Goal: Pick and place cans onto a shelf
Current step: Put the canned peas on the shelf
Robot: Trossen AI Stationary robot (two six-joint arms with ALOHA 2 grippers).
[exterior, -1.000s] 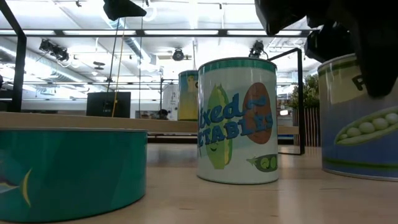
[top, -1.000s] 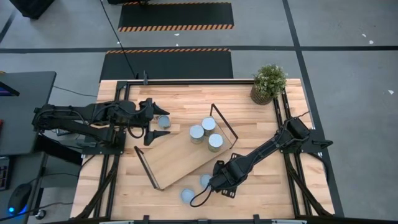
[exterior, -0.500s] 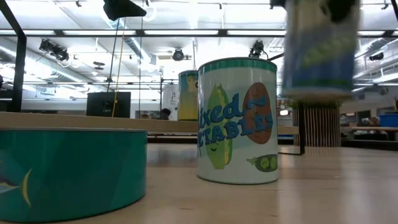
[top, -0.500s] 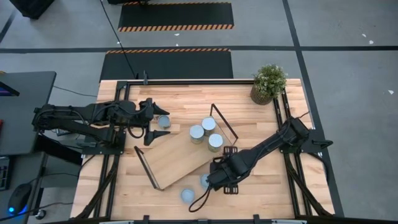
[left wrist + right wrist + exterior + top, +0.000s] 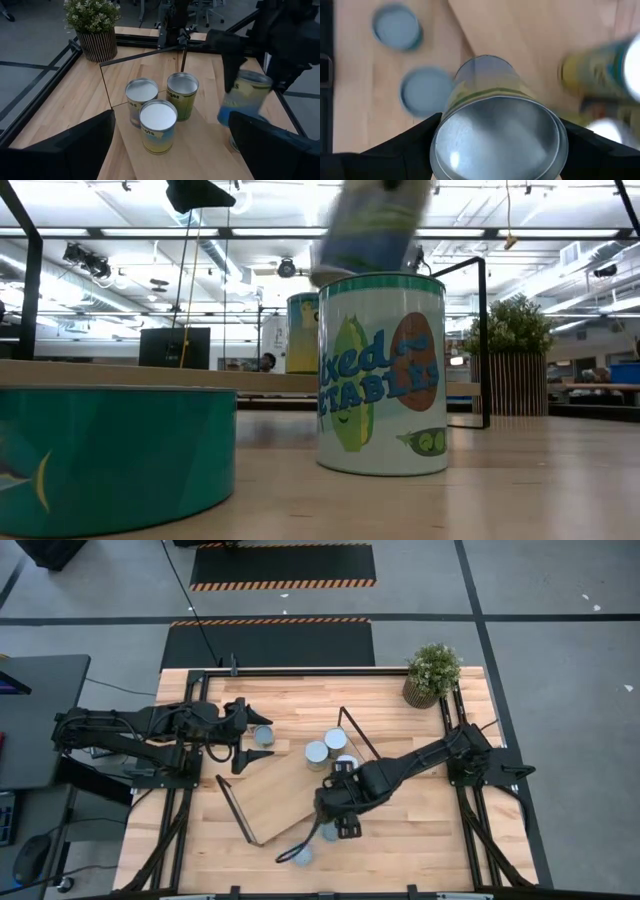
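Note:
My right gripper (image 5: 335, 805) is shut on a can (image 5: 244, 98) and hangs over the near right part of the shelf (image 5: 275, 790), a light-wood board with black wire end frames. Three cans (image 5: 157, 125) stand upright on the board's far right part. Two more cans (image 5: 300, 855) stand on the tabletop by the near edge; in the low view they are the vegetables can (image 5: 382, 370) and a flat teal can (image 5: 110, 450). My left gripper (image 5: 256, 736) waits open at the left, its fingers high above one can (image 5: 264, 736). My right gripper pinches the can's side wall (image 5: 451, 107) between its two fingers, just below its top rim. The fingers (image 5: 231, 60) come steeply from above, one on each side of the can. The can hangs clear of shelf and table, slightly tilted.
A potted green plant (image 5: 432, 673) stands at the table's far right corner. The shelf's black wire frame (image 5: 358, 745) rises just beside the three standing cans. Bare board shows on the shelf's left half, bare tabletop at the near right.
My right gripper has lifted the can off the tabletop near the front edge. It has carried it up, toward the left and far edges, until it hangs over the shelf board. The wrist has rolled on the way. The other cans have kept still.

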